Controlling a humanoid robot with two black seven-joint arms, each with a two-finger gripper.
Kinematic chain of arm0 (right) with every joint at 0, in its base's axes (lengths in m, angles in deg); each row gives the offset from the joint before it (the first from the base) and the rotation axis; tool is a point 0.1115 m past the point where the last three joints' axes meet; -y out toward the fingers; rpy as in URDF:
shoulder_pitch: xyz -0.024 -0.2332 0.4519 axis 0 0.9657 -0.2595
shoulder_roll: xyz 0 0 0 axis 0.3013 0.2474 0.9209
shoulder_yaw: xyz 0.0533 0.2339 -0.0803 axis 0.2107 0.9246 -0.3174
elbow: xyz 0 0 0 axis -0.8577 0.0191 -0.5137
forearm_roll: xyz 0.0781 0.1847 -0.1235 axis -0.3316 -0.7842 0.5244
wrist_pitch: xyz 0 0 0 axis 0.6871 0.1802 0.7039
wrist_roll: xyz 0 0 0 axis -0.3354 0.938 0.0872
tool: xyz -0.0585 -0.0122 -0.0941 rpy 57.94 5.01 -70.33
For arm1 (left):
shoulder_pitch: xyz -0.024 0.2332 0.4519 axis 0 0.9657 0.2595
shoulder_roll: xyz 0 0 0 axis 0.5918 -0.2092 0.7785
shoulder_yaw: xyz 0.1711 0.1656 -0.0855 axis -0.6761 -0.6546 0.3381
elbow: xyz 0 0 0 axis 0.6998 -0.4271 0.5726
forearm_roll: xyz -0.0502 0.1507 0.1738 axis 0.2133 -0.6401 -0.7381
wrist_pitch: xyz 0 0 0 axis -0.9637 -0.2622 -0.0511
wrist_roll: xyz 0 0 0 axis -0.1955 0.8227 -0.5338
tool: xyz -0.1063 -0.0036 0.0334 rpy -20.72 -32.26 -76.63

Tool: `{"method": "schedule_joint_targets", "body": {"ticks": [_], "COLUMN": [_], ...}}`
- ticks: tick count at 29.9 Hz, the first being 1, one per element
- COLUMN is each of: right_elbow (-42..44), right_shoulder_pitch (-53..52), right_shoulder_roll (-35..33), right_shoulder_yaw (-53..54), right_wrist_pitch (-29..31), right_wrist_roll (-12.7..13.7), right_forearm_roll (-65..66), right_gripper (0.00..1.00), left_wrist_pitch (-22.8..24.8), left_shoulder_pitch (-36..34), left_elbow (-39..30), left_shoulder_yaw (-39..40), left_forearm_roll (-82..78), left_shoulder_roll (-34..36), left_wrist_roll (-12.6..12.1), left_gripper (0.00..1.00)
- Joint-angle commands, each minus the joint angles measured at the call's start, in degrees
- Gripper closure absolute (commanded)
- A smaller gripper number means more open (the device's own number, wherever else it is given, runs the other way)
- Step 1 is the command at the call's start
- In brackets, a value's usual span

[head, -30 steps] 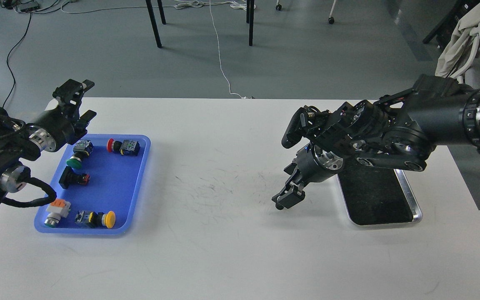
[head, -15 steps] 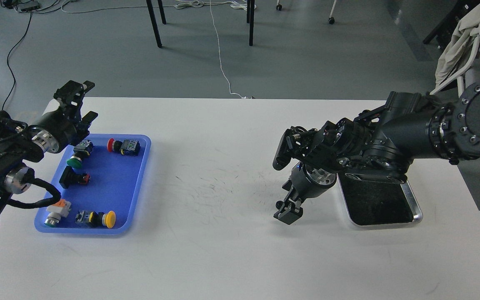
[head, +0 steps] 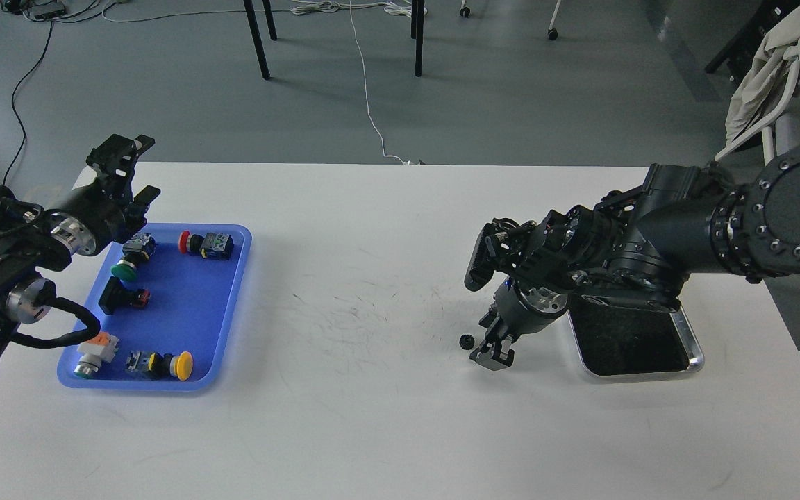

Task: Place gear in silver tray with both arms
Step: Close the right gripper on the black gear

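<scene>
Small black toothed gear (head: pixel 467 341) lies on the white tabletop (head: pixel 372 389) beside the right gripper (head: pixel 492 355), jaws' state unclear, shiny rectangular silver tray (head: pixel 693 347) unfilled.

Two black jointed arms (head: pixel 678 232), silver wrist rings, looping black cables, screw-ringed round joint housing, claw-like end effectors

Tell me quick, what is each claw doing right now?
Left gripper: open, holding nothing, above the blue tray.
Right gripper: cannot tell; small black gear lies just beside it.
</scene>
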Motion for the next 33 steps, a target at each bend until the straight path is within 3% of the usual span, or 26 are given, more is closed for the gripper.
{"method": "schedule_joint_targets", "body": {"ticks": [1,33], "right_elbow": [0.31,0.58], "right_shoulder_pitch": [-0.13,-0.31], "right_shoulder_roll": [0.00,0.00], "right_shoulder_yaw": [0.09,0.88], "right_wrist_pitch": [0.00,0.79], "right_wrist_roll": [0.00,0.00], "right_forearm_roll": [-0.18,-1.41], "right_gripper": [0.41,0.41], "left_wrist_pitch": [0.03,0.38], "left_shoulder_pitch": [0.00,0.09], "left_elbow": [0.04,0.04], "left_shoulder_yaw": [0.09,0.09], "left_forearm_roll": [0.05,0.13], "left_shoulder_roll": [0.08,0.25], "left_wrist_roll": [0.00,0.00], "left_gripper": [0.03,0.03]}}
